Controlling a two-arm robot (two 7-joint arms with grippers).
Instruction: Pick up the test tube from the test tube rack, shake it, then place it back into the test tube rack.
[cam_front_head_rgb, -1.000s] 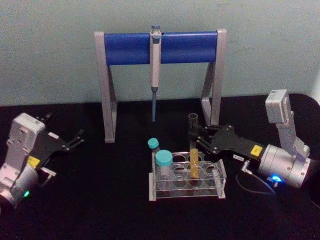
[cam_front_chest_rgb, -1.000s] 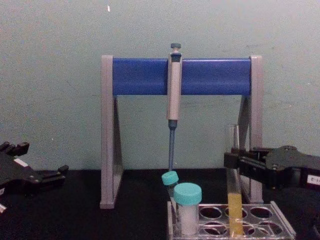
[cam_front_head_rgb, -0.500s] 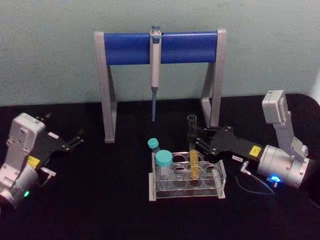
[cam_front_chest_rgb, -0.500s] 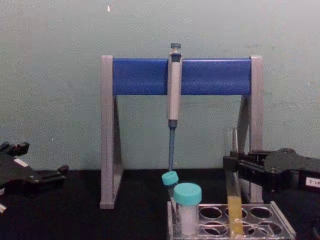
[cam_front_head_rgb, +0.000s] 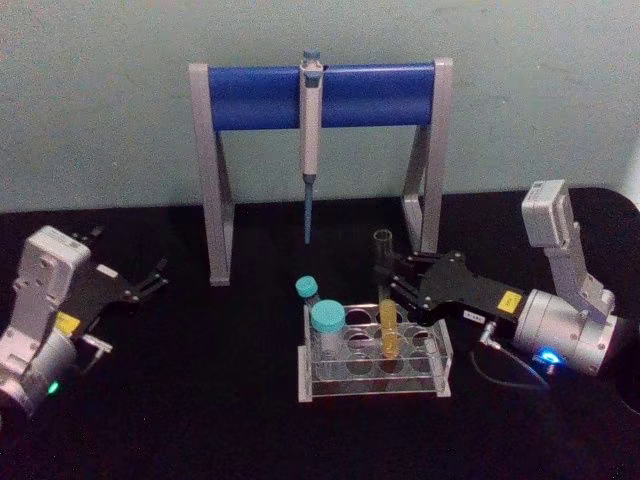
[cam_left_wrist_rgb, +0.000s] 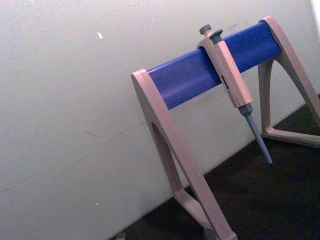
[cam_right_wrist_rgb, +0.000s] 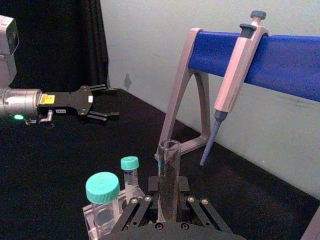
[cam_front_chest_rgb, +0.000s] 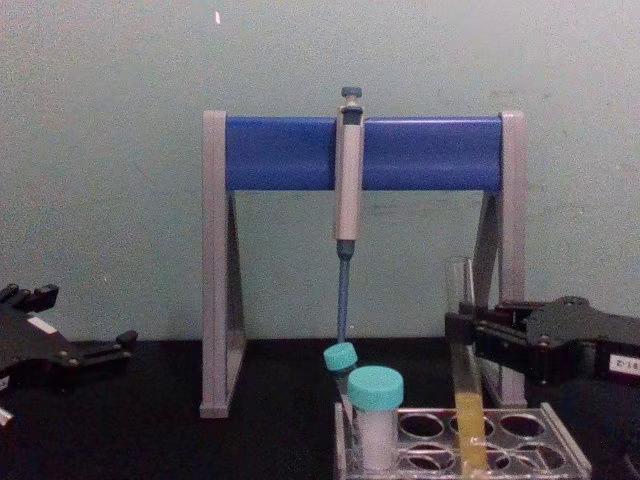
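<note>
Right gripper (cam_front_head_rgb: 388, 283): clamped on the test tube (cam_front_head_rgb: 386, 300) at the rack (cam_front_head_rgb: 372, 360), 3 o'clock side. Tube now tilted, not lifted from a second ago; it is still in the rack. Left gripper (cam_front_head_rgb: 150, 279): parked at 9 o'clock, spread.

- Right arm reaches in from the right, forearm low and near level, wrist pointing toward centre.
- Right hand (cam_front_head_rgb: 385, 277) at mid-height on the test tube (cam_front_head_rgb: 386, 300), fingers (cam_front_chest_rgb: 470, 330) clamped on the glass from both sides.
- Left arm parked at far left, angled inward.
- Left hand (cam_front_head_rgb: 155, 278) hangs low over the surface (cam_front_head_rgb: 200, 400), fingers spread, holding nothing.
</note>
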